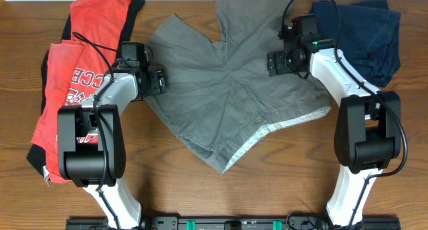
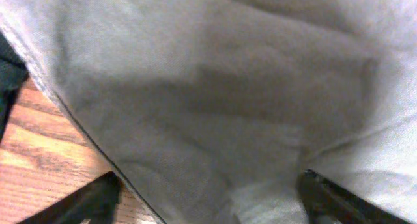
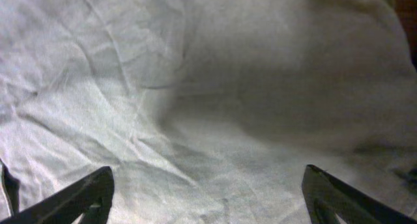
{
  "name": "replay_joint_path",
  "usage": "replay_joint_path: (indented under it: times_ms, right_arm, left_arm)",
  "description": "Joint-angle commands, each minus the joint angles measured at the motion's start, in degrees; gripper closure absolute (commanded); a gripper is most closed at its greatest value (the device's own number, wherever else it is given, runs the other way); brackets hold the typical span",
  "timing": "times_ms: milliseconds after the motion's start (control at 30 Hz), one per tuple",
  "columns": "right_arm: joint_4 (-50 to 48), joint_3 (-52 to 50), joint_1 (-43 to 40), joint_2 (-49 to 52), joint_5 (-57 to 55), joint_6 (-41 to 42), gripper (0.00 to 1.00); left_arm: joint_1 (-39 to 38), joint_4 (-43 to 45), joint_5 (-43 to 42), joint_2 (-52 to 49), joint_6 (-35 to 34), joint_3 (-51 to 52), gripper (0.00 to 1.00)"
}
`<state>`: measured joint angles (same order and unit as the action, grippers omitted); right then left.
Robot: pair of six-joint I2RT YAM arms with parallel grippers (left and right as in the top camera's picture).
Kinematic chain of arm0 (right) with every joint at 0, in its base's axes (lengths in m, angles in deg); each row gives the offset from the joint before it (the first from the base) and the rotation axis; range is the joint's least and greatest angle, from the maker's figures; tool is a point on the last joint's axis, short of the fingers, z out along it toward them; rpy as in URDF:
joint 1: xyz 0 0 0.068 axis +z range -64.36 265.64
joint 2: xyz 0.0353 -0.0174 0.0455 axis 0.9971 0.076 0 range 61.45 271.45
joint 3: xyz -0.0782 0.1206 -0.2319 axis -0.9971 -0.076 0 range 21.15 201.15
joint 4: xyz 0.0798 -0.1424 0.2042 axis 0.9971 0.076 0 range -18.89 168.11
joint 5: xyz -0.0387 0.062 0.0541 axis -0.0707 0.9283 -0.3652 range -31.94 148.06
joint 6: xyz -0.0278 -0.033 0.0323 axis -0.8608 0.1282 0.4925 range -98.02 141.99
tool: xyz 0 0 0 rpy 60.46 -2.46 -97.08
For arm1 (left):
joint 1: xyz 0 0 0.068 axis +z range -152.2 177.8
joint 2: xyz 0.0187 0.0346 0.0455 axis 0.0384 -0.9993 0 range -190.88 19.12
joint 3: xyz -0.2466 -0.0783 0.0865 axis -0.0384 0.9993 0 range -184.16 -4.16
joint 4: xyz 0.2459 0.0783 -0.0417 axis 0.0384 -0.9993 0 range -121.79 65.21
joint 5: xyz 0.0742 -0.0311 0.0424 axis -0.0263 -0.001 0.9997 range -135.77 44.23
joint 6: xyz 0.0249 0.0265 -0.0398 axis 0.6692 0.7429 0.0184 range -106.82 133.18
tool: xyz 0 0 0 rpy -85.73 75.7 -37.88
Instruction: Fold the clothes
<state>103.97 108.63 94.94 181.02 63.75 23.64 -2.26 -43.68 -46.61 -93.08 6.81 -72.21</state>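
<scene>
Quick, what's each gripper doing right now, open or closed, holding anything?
Left gripper: open, holding nothing, over the shorts.
Right gripper: open, holding nothing, also over the shorts.

left wrist view blurry: shorts [image 2: 215,87] weave unreadable. left fingers [image 2: 91,201] and right fingers [image 3: 85,195] cut off at bottom edge. left arm [image 1: 117,89] hides part of red shirt [image 1: 93,23] lettering.
</scene>
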Motion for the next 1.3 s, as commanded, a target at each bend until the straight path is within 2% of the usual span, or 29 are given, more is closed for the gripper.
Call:
replay_joint_path:
  times_ms: [0, 133, 233, 267, 467, 700, 1000, 1167, 1267]
  right_arm:
    - [0.39, 1.01, 0.52, 0.66, 1.03, -0.44, 0.18]
    - [0.98, 1.01, 0.52, 0.66, 2.6, -0.44, 0.25]
    - [1.62, 1.01, 0.52, 0.66, 2.75, -0.42, 0.27]
    - [1.81, 1.01, 0.52, 0.66, 2.75, -0.44, 0.27]
    - [3.04, 1.01, 0.52, 0.66, 2.73, -0.44, 0.27]
    - [3.15, 1.01, 0.52, 0.66, 2.73, 0.61, 0.25]
    - [2.54, 1.01, 0.52, 0.66, 2.73, 4.44, 0.23]
    - [2.16, 1.01, 0.52, 0.66, 2.73, 6.69, 0.22]
    - [2.16, 1.01, 0.52, 0.66, 2.73, 6.69, 0.22]
  left_arm:
    - [0.15, -0.13, 0.92, -0.55, 0.02, 0.24, 0.23]
    - [0.15, -0.66, 0.92, -0.55, 0.04, 0.24, 0.55]
    - [0.15, -1.46, 0.96, -0.55, 0.07, 0.24, 0.87]
    - [0.15, -1.97, 1.2, -0.55, 0.04, 0.24, 0.94]
    - [0.96, -9.97, 2.21, 0.74, -0.68, 0.22, 0.94]
    - [3.69, -27.67, 2.16, 7.17, -7.37, 0.22, 0.94]
    - [3.85, -49.51, 0.33, 14.1, -9.01, 0.22, 0.94]
    - [2.91, -51.34, -4.46, 14.53, -9.86, 0.22, 0.94]
    - [2.16, -49.9, -4.48, 14.45, -9.84, 0.22, 0.94]
